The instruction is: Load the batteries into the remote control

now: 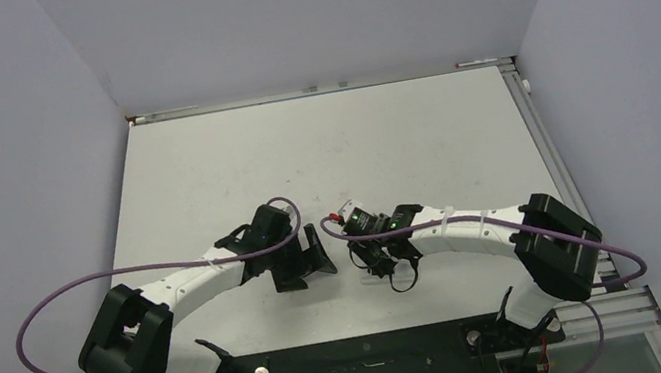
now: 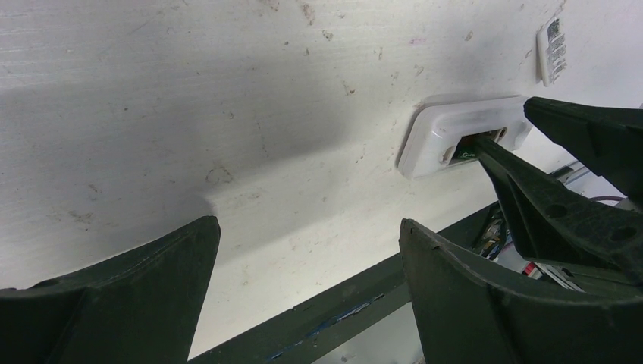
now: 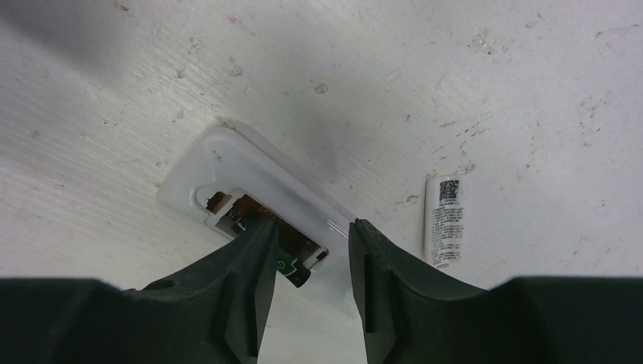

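- The small flat white plastic remote control lies slot side up on the scuffed, speckled white table, just in front of the two arms. From the overhead camera it is partly hidden under the right black claw.
- Its dark battery slot is open. The far end shows a rounded notch and brownish metal contacts; the near end is covered by the right claw.
- Only one of the batteries can be made out: a slim dark cylinder with a green mark, sitting low in the slot beside the inner finger. Its length is cut off by that finger. A second battery cannot be seen.
- The right claw's two matte black wedge fingers are partly spread, with the remote's white edge showing in the gap. One fingertip pokes into the slot; the other sits past the remote's long edge. Whether the tip touches the battery is hard to tell.
- The left claw is spread wide and grips nothing, hovering over bare table near the remote.
- A smaller white rectangular cover piece with a printed label lies flat just beside the remote, apart from it.
- A dark metal rail borders the table's near edge.
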Tool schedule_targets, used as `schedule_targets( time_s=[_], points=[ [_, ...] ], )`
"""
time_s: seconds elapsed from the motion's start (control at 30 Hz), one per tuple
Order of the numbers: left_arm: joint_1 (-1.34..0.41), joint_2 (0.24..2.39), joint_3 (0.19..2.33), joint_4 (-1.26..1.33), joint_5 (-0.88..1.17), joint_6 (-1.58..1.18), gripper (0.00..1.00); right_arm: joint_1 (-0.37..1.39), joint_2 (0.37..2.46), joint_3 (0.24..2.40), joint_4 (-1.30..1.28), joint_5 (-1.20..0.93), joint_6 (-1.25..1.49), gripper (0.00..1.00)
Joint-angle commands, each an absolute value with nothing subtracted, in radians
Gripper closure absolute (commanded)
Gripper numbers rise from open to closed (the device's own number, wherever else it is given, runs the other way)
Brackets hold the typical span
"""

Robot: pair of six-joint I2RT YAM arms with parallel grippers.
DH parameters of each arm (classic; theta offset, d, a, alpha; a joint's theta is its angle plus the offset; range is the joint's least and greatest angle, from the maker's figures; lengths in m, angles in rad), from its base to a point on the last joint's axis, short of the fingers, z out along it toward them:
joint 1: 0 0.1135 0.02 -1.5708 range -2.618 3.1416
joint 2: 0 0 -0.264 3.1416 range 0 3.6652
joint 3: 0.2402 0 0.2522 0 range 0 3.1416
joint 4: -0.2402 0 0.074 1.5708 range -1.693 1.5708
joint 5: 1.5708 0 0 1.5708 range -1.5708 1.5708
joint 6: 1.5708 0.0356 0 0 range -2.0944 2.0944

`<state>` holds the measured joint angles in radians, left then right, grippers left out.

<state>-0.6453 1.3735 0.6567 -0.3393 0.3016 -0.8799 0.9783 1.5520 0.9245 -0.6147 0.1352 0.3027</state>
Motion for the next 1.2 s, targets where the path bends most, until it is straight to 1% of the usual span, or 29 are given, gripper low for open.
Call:
schedule_targets(
  time_s=[0.0, 0.3, 0.5, 0.7, 0.8, 0.9, 1.17],
  points=[
    [-0.640, 1.366, 0.671, -0.310, 0.317, -0.868, 0.14, 0.988, 1.493, 0.972, -0.627, 0.186, 0.335, 0.60],
    [-0.664, 1.441, 0.722, -0.285, 0.328, -0.862, 0.14, 0.987, 1.393, 0.973, -0.665, 0.248, 0.435, 0.57],
    [-0.692, 1.515, 0.781, -0.265, 0.338, -0.858, 0.15, 0.979, 1.292, 0.920, -0.651, 0.222, 0.602, 0.59],
    [-0.708, 1.585, 0.818, -0.228, 0.370, -0.856, 0.23, 0.974, 1.252, 0.846, -0.606, 0.130, 0.735, 0.65],
    [-0.718, 1.611, 0.831, -0.216, 0.382, -0.854, 0.27, 0.975, 1.225, 0.783, -0.556, 0.105, 0.801, 0.66],
    [-0.725, 1.626, 0.841, -0.208, 0.392, -0.852, 0.31, 0.975, 1.203, 0.746, -0.542, 0.125, 0.847, 0.66],
    [-0.763, 1.665, 0.850, -0.168, 0.413, -0.871, 0.42, 0.973, 1.187, 0.726, -0.539, 0.164, 0.886, 0.65]
  ],
)
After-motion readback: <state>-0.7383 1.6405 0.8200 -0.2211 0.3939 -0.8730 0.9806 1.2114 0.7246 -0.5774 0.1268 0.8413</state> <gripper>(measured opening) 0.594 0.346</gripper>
